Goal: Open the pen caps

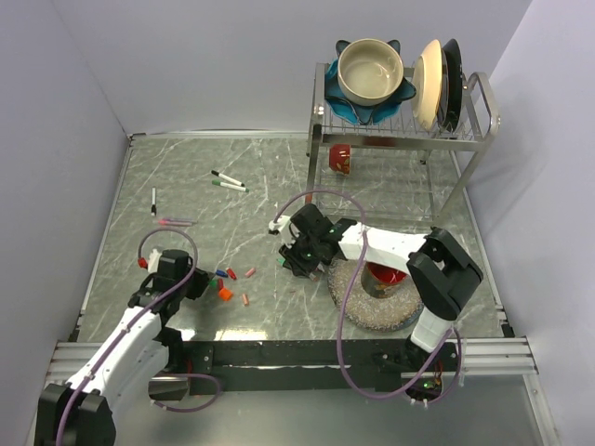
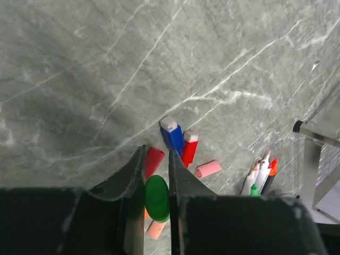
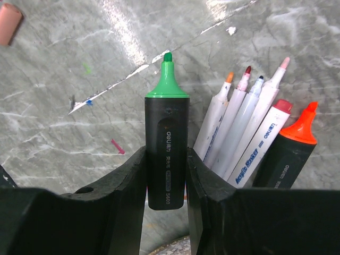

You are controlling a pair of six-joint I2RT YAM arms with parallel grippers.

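Observation:
My left gripper (image 2: 157, 152) is shut on a green pen cap (image 2: 157, 198), held just above the marble table. Below it lie loose caps: a red one (image 2: 153, 161), a blue one (image 2: 172, 135), a red one with a white end (image 2: 188, 147), a pink one (image 2: 207, 169) and a salmon one (image 2: 155, 229). In the top view these caps (image 1: 226, 274) lie right of the left gripper (image 1: 192, 280). My right gripper (image 3: 166, 152) is shut on a black highlighter (image 3: 167, 106) with its green tip bare. Several uncapped markers (image 3: 239, 133) and an orange-tipped highlighter (image 3: 289, 149) lie beside it.
A dish rack (image 1: 469, 139) with a bowl and plates stands at the back right, a red jar (image 1: 340, 160) under it. A round speckled mat (image 1: 358, 311) with a red cup lies near the right arm. Capped pens (image 1: 228, 181) and a pink one (image 1: 175, 222) lie at the back left.

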